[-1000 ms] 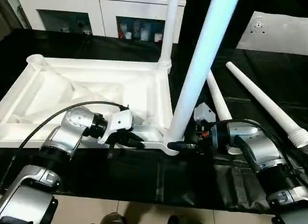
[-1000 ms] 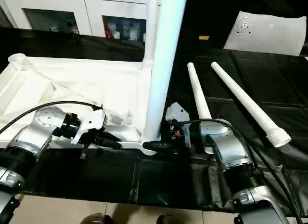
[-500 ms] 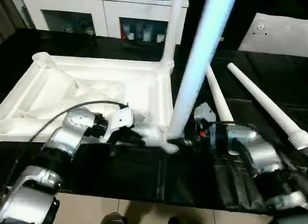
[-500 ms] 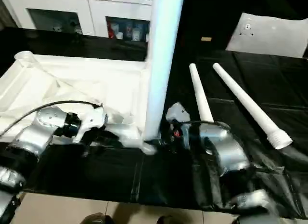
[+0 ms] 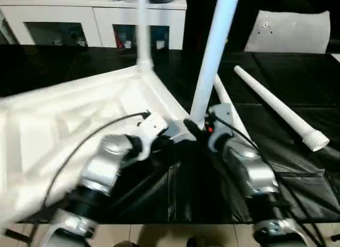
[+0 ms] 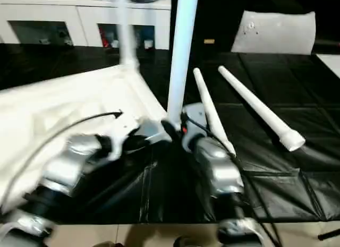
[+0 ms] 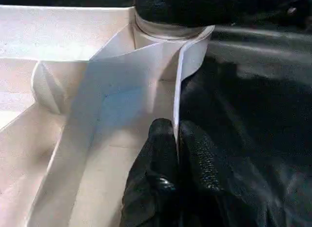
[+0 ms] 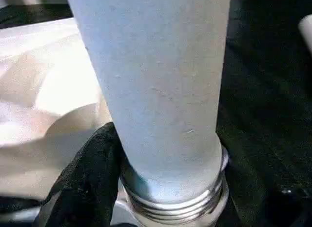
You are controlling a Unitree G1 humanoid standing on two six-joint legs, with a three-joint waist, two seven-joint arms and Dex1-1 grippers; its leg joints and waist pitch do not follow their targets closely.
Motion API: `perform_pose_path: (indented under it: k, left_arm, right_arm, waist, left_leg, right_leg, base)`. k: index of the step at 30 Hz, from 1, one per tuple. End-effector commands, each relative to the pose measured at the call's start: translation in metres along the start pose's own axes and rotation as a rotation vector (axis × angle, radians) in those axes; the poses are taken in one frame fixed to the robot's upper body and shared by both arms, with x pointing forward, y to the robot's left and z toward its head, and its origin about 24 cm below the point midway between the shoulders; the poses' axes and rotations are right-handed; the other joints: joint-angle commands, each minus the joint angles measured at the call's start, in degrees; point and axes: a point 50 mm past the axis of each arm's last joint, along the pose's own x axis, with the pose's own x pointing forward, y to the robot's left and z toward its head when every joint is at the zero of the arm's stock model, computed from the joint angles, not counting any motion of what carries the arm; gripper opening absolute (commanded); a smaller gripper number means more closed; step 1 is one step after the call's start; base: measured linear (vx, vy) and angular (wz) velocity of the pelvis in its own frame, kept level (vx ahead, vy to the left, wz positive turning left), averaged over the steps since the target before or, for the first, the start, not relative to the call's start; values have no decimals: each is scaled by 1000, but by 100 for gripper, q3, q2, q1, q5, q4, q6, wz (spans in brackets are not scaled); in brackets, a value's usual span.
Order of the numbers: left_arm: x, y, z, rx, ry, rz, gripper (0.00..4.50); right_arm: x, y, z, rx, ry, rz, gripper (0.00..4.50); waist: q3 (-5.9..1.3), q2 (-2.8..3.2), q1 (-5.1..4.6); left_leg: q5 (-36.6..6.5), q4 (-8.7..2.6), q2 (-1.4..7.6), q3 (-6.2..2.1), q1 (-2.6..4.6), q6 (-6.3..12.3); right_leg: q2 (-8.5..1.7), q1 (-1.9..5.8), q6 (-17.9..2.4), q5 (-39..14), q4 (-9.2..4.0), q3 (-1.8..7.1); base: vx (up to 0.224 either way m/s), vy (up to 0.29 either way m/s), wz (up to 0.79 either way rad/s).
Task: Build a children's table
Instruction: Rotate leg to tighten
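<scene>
Upright leg (image 5: 212, 56) stands in the tabletop (image 5: 64, 125) corner socket; right gripper (image 5: 197, 131) jaws clasp its base, left gripper (image 7: 176, 154) jaws pinch the rim.

head stereo pair: high, facing forward and down over both forearms, views nearly identical | left wrist: very close, along the left hand (image 7: 176, 154) at the tabletop (image 7: 73, 139) rim | right wrist: very close, at the upright leg (image 8: 156, 90) base | shared: tabletop corner near 12 o'clock
</scene>
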Motion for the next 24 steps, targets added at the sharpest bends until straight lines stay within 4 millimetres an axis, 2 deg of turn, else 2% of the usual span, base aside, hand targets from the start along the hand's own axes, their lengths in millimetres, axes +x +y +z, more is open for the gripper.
perform_pose_path:
  k: [1, 3, 4, 6, 8, 10, 13, 15, 20, 22, 24]
  left_arm:
    - [16, -18, 19, -24, -82, 4, 0]
    - [15, -18, 20, -22, -72, 10, 0]
    - [14, -17, 20, -22, -68, 7, 0]
    - [12, -13, 17, -7, -51, 0, 0]
    - [4, -5, 10, 16, -25, -22, 0]
    - [-1, 0, 6, 42, -25, -47, 0]
    - [-14, 9, -4, 117, -31, -143, 0]
    - [-18, 12, -8, 138, -22, -176, 0]
    - [-28, 18, -15, 209, -8, -297, 0]
    - [-31, 20, -17, 225, -6, -334, 0]
    - [-36, 23, -18, 252, 0, -437, 0]
  right_arm:
    - [10, 57, -19, 64, 73, 203, 268]
    - [9, 58, -18, 74, 59, 188, 323]
    - [9, 56, -17, 74, 53, 183, 337]
    - [6, 51, -16, 71, 40, 176, 340]
    - [0, 35, -13, 42, 8, 171, 373]
    - [-3, 22, -11, 27, -8, 144, 388]
    - [-16, -9, 1, -9, -54, 166, 418]
    - [-22, -17, 5, -37, -60, 209, 432]
    - [-34, -32, 14, -135, -44, 354, 446]
    - [-37, -34, 16, -169, -28, 404, 446]
    - [-43, -35, 18, -243, 20, 548, 446]
  waist:
    - [-185, -77, 9]
    - [-222, -65, 19]
    - [-230, -63, 21]
    - [-243, -47, 15]
    - [-269, -46, 29]
    - [-269, -54, 31]
    - [-270, -57, 39]
    - [-267, -66, 44]
    - [-287, -42, 60]
    - [-277, -39, 75]
    - [-283, -44, 99]
  left_leg:
    - [-1609, -440, 245, -120, -15, 248]
    - [-1381, -444, 253, -107, -33, 287]
    - [-1250, -443, 256, -98, -46, 321]
    - [-1121, -437, 258, -87, -67, 358]
    - [-940, -414, 257, -72, -52, 419]
    - [-750, -403, 252, -61, -81, 525]
    - [-684, -394, 246, -58, -78, 598]
    - [-708, -398, 249, -64, -89, 615]
    - [-463, -365, 268, -49, -62, 721]
    - [-528, -360, 266, -41, -50, 779]
    - [-566, -356, 269, -40, -31, 774]
  right_leg:
    - [-433, 110, -550, -3137, -602, 260]
    - [-417, 141, -624, -2589, -554, 268]
    - [-400, 157, -721, -2203, -520, 264]
    - [-395, 182, -861, -1781, -481, 261]
    - [-407, 204, -984, -1432, -453, 263]
    - [-415, 246, -1095, -1151, -431, 259]
    - [-417, 265, -1128, -1160, -426, 248]
    - [-424, 278, -1088, -1321, -435, 246]
    - [-409, 280, -1336, -661, -353, 242]
    - [-414, 279, -1410, -639, -356, 239]
    - [-414, 286, -1446, -698, -349, 237]
  base:
    - [0, 0, 0]
    - [0, 0, 0]
    - [0, 0, 0]
    - [0, 0, 0]
    - [0, 0, 0]
    - [0, 0, 0]
    - [0, 0, 0]
    - [0, 0, 0]
    - [0, 0, 0]
    - [0, 0, 0]
    - [0, 0, 0]
